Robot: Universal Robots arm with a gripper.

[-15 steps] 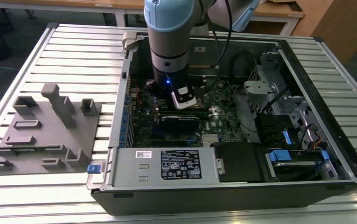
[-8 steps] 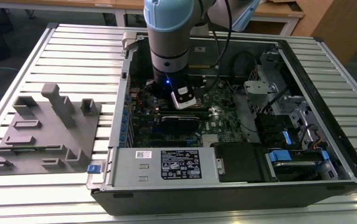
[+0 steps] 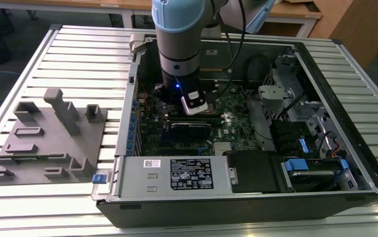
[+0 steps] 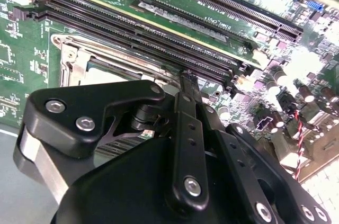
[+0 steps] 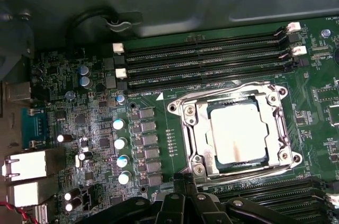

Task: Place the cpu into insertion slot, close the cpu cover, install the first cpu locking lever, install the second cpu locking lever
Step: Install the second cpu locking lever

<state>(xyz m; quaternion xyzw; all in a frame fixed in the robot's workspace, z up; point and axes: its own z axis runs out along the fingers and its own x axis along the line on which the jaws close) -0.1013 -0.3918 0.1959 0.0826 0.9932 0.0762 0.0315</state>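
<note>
In the first wrist view the cpu (image 5: pixel 238 131) lies flat in the insertion slot (image 5: pixel 280 150) on the green board, its pale metal top showing. The silvery cpu cover (image 5: pixel 193 128) is down around it, framing the chip. Thin metal lever rods (image 5: pixel 228 90) run along the frame's edges. My gripper (image 5: pixel 181 184) hangs just off one edge of the socket, its black fingers (image 5: pixel 175 188) pressed together with nothing between them. The second wrist view shows the gripper (image 4: pixel 186 78) tip close beside the socket's metal rim (image 4: pixel 74 57). In the exterior view the gripper (image 3: pixel 195 106) is low over the motherboard.
Long black memory slots (image 5: pixel 206 60) flank the socket, and a row of capacitors (image 5: pixel 121 142) stands beside it. The open computer case (image 3: pixel 347 148) walls in the board, with a power supply (image 3: pixel 189 173) at the front. A grey fixture (image 3: pixel 50 138) sits at the exterior view's left.
</note>
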